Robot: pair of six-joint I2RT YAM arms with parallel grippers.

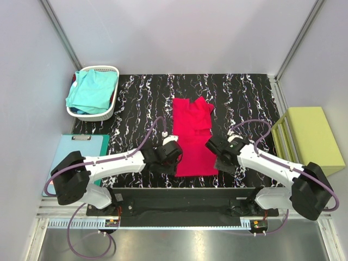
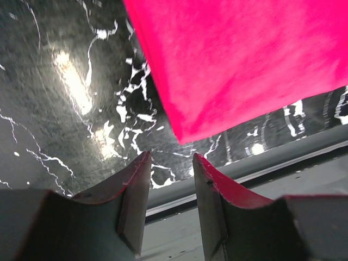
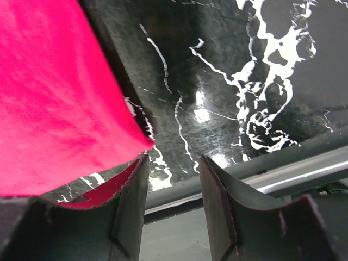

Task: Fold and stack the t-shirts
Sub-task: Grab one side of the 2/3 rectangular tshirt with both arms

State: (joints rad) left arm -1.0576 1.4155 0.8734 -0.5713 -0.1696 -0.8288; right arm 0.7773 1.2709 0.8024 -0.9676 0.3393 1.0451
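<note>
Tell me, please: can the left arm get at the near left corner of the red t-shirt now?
Probably yes. The left pincer hovers open and empty just short of the near corner of the red t-shirt, with only marbled table between them; nothing seems to block it.

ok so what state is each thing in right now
red t-shirt: folded into a long strip, lying flat on the table
turquoise t-shirt: unfolded, bunched in the white basket
left gripper: open, empty, by the red t-shirt's near left corner
right gripper: open, empty, by its near right corner
</note>
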